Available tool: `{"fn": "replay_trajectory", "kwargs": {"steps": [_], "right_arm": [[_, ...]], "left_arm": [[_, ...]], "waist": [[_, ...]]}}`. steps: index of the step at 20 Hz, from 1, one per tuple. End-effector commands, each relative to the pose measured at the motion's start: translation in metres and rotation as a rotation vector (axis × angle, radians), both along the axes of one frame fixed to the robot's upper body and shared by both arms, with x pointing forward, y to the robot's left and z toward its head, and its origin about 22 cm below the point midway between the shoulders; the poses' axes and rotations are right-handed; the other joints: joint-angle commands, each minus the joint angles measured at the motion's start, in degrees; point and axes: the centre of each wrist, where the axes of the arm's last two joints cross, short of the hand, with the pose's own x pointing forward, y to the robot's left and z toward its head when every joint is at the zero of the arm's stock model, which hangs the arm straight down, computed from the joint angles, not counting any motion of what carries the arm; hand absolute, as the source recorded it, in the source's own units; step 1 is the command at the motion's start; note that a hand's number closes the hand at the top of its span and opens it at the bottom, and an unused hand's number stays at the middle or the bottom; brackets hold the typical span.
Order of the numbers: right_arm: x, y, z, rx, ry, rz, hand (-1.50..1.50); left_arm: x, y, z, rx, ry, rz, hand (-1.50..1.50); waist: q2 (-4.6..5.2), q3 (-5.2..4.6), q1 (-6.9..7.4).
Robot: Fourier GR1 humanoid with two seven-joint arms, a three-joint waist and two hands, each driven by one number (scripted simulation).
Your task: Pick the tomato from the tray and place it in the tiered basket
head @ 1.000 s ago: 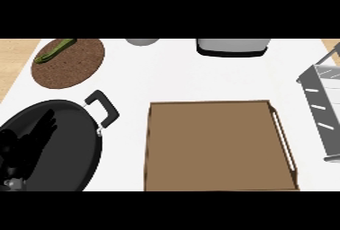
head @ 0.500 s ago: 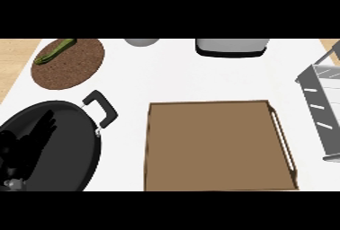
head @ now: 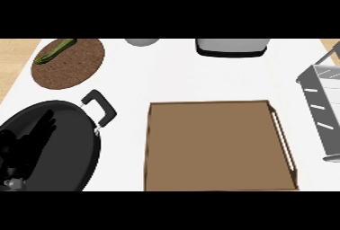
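No readable text, labels, brands or numbers show anywhere.

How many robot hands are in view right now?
1. The left robot hand shows at the lower left, fingers straight, over the black pan. The right robot hand is out of view.

The tiered basket (head: 320, 112) runs off the right edge, so only its left side and some shelves show. The black pan (head: 74, 139) is cut by the left and lower edges. Over it lies the left hand (head: 26, 146), fingers up, black on black and hard to trace. Along the top, a grey appliance (head: 232, 47) and a grey round thing (head: 141, 42) are cropped beyond naming. The tray (head: 219, 148) just keeps its near rim in view.
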Motion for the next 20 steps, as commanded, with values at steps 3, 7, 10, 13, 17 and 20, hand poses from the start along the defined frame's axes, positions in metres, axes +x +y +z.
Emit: {"fn": "replay_trajectory", "kwargs": {"steps": [3,7,10,13,17,20], "right_arm": [[0.000,-0.020,0.001,0.125,0.004,-0.096,-1.50],[0.001,-0.017,0.006,0.190,-0.114,-0.034,-1.50],[-0.007,-0.027,0.026,0.293,-0.298,-0.032,-1.50],[-0.027,-0.045,0.068,0.404,-0.409,-0.088,-1.50],[-0.050,-0.071,0.078,0.577,-0.447,-0.205,-1.50],[-0.080,-0.100,0.085,0.715,-0.441,-0.267,-1.50]], "left_arm": [[0.001,-0.006,-0.007,0.009,0.019,0.013,0.00],[-0.016,0.014,-0.008,-0.009,0.031,0.011,0.00],[-0.005,-0.006,-0.008,0.000,0.019,0.020,0.00],[-0.012,0.010,-0.004,-0.011,0.025,0.002,0.00],[-0.012,0.000,-0.014,-0.014,0.027,0.023,0.00],[-0.015,-0.006,-0.015,-0.003,0.027,0.030,0.00]], "waist": [[0.19,-0.21,-0.07],[-0.03,-0.23,-0.42],[-0.06,-0.20,-0.73],[-0.21,-0.24,-0.70],[-0.23,-0.26,-1.33],[-0.33,-0.23,-1.77]]}}
